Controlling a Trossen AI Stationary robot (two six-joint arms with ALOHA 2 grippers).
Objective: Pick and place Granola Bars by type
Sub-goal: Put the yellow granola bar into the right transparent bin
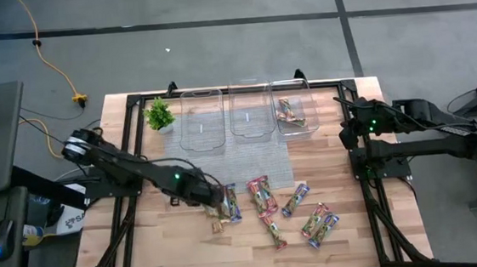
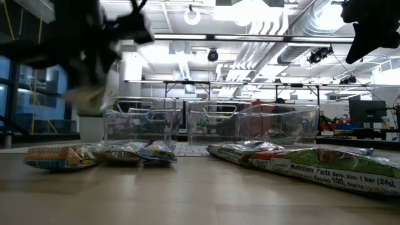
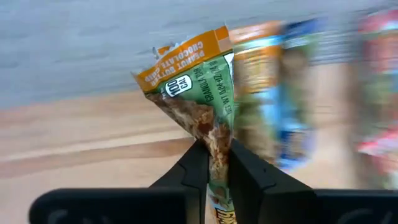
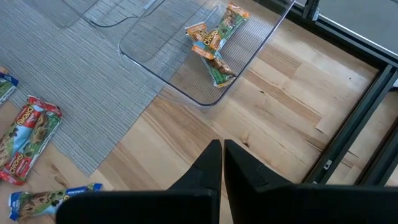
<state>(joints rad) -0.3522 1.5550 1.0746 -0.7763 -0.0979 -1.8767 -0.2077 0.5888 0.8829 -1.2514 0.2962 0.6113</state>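
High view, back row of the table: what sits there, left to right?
Small green plant → empty clear tub → second empty clear tub → clear tub holding green-and-orange granola bars → the parked right claw.

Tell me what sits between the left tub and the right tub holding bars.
In the high view, a third clear tub stands between the left tub and the right tub, which holds orange-green bars. The middle tub looks empty.

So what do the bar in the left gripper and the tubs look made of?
The granola bar in the left gripper: thin glossy printed film, probably plastic; it crinkles where pinched. The tubs: clear rigid plastic, apparently; mat and bars show through the walls.
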